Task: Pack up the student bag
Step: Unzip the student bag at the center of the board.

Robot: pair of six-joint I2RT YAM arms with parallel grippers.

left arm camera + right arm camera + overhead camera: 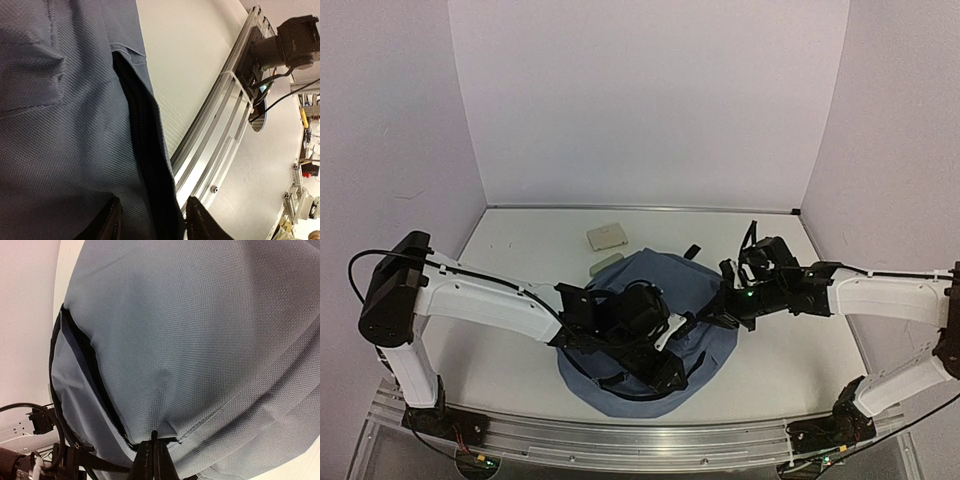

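The right gripper (pixel 153 447) was closed tight on the fabric of the student bag (pixel 695 295). The left gripper (pixel 152 220) was closing on its black zip edge.

At mid-frame in the top view, the left arm (pixel 490 300) and right arm (pixel 880 295) cover the middle of the student bag (pixel 670 272), and by its upper left edge the pale flat object (pixel 606 237) and the greenish piece (pixel 606 263) are too small to name. In the left wrist view the bottom edge cuts off all but the tips of the left end effector (pixel 152 217), so whether it presses the fabric between them cannot be told. In the right wrist view the bag runs past the top and right edges, and the bottom edge crops the right end effector (pixel 154 440).
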